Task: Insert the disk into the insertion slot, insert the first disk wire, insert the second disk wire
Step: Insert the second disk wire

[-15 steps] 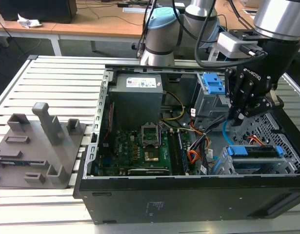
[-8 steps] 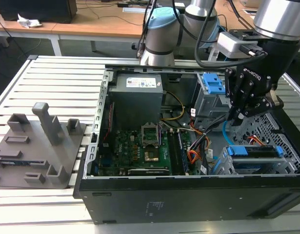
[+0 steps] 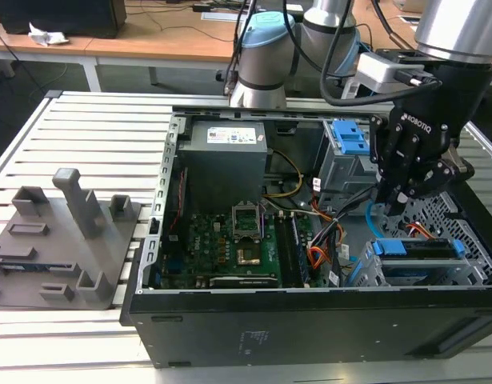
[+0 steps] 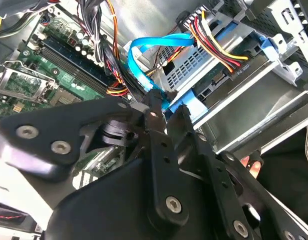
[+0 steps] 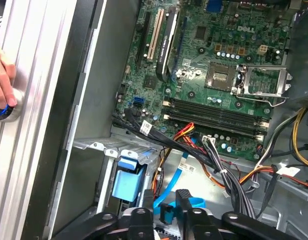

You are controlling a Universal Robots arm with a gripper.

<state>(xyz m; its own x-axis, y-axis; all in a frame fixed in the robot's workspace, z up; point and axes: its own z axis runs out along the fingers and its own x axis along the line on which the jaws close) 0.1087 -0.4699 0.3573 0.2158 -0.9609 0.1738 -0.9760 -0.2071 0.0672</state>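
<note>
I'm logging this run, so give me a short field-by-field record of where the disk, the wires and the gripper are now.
disk: seated in the insertion slot, blue carrier showing
power wire: multicoloured wire plugged at the disk's end
blue wire: blue wire looping to the gripper
gripper: gripper, fingers closing on the blue wire's connector, just short of the disk

I see a table of pale slatted metal rails. The open black computer case sits directly on it. Beside the case, toward the exterior view's left, a grey moulded fixture with upright posts rests on the slats. In the first wrist view a person's hand lies on the rails next to the case.
</note>
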